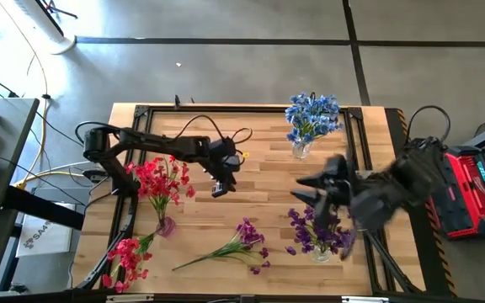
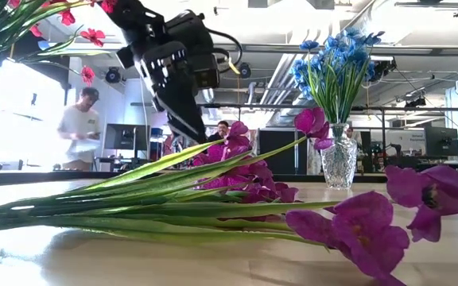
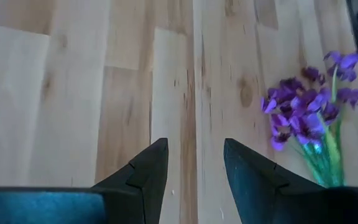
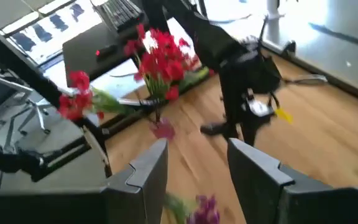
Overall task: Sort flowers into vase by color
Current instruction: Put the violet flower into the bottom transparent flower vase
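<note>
A loose purple spray (image 1: 236, 244) lies flat on the wood near the table's near edge; it fills the low view's foreground (image 2: 213, 199). A loose red spray (image 1: 129, 252) lies at the near left corner. Red flowers (image 1: 160, 185) stand in a small vase at left, blue flowers (image 1: 311, 118) in a glass vase at far right, and purple flowers (image 1: 320, 236) in a vase at near right. My left gripper (image 1: 220, 187) hangs open above the table's middle, over bare wood (image 3: 194, 168). My right gripper (image 1: 303, 188) hovers open beside the purple vase, holding nothing (image 4: 194, 168).
A dark frame runs along the table's edges (image 1: 141, 114). Bare wood lies between the two grippers at the table's middle (image 1: 263, 181). A red device (image 1: 474, 189) sits beyond the right edge. A person (image 2: 82, 127) stands in the room behind the table.
</note>
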You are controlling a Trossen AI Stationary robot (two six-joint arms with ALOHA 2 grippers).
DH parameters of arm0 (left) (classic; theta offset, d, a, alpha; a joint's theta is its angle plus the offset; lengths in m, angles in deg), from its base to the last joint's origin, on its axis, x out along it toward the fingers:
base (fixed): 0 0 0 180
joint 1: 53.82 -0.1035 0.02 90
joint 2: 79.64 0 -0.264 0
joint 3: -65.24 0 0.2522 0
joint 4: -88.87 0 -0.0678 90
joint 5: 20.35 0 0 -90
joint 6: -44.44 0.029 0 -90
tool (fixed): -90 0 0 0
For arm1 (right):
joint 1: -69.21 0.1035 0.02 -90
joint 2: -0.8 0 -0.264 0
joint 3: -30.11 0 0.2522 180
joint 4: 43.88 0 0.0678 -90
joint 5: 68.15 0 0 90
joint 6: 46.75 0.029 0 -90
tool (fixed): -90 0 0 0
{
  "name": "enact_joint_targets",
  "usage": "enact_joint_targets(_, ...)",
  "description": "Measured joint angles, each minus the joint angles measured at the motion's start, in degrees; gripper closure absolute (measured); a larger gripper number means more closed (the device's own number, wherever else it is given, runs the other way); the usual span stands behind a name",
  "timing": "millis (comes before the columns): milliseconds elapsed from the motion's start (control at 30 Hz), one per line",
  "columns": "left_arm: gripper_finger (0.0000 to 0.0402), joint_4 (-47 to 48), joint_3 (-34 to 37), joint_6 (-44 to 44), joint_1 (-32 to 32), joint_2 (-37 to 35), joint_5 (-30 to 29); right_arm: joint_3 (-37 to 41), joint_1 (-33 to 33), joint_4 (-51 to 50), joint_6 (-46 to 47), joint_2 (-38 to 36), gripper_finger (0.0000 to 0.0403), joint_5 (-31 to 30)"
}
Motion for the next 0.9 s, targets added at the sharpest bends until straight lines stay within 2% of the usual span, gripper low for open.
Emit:
enact_joint_targets(100, 0.0257, 1.00, 0.00, -0.98, -1.27, -2.47, -0.34, -0.02, -5.90, 5.53, -5.33, 0.71, 0.0247, 3.61)
enact_joint_targets(267, 0.0257, 4.42, 0.00, -0.96, -4.41, -9.51, -3.74, 0.00, -14.62, 6.36, -3.92, 3.22, 0.0247, 8.83)
enact_joint_targets(433, 0.0257, 7.61, 0.00, 0.80, -6.71, -16.39, -4.66, -0.02, -21.01, 7.50, -6.06, 7.46, 0.0247, 17.08)
enact_joint_targets(567, 0.0257, 10.74, 0.00, 3.55, -7.12, -20.20, -5.27, -0.01, -23.10, 8.32, -12.67, 11.57, 0.0247, 22.95)
enact_joint_targets(700, 0.0257, 15.33, 0.00, 6.07, -7.83, -23.04, -6.14, -0.02, -23.47, 7.60, -21.37, 15.77, 0.0247, 25.29)
enact_joint_targets(900, 0.0257, 17.81, 0.00, 6.66, -8.14, -24.45, -6.11, -0.02, -23.47, 7.41, -33.78, 22.31, 0.0247, 31.67)
